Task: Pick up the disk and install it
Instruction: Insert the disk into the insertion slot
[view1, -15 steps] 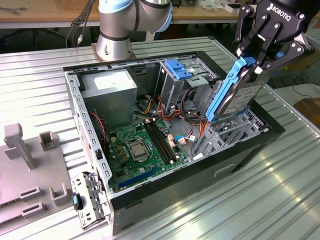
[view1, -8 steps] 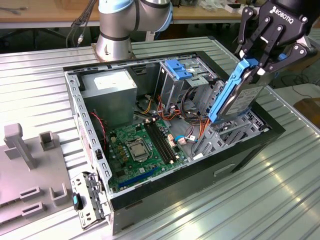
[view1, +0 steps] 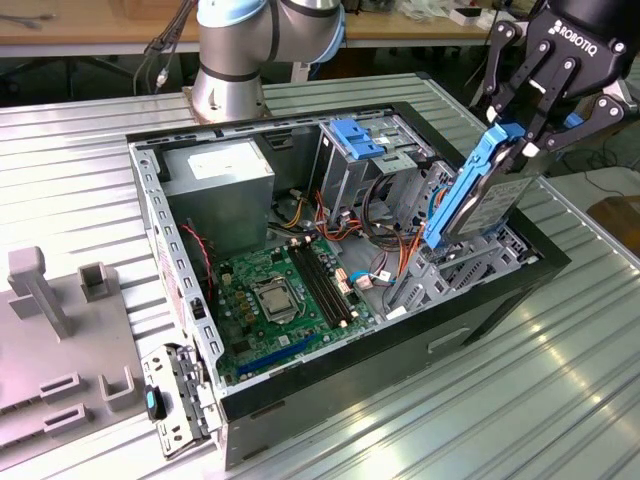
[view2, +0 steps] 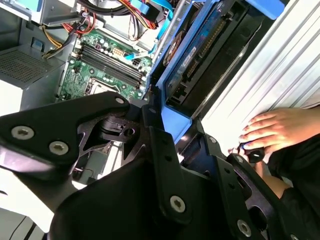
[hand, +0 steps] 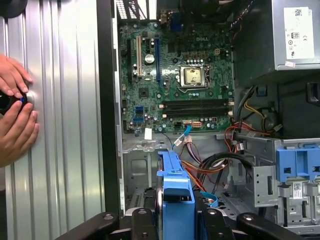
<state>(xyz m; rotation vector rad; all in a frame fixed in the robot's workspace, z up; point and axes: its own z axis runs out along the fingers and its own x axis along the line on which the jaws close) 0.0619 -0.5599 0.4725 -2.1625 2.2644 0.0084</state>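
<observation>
Fingers (view1: 545, 95) of the black gripper (view1: 525, 135) are shut tight on the top end of the disk (view1: 480, 190), with the blue frame pinched between them. Holding it by that end leaves the bottom end free to go in first, I think. The disk stands on its end and leans a little. Its bottom end is down at the grey drive bay (view1: 470, 262), in the corner of the open computer case (view1: 330, 390) at the exterior view's right. I cannot tell if it touches the bay. The lean looks like it lines up the side rails with the slot. Orange and red wires (view1: 385, 225) sit just beside the bay, so the disk has to stay close to the case wall. The case lies on its side on the ribbed metal table (view1: 480, 425), so the bay opens upward. A person's hands (hand: 15, 115) rest on the table beside the case, apart from the disk
</observation>
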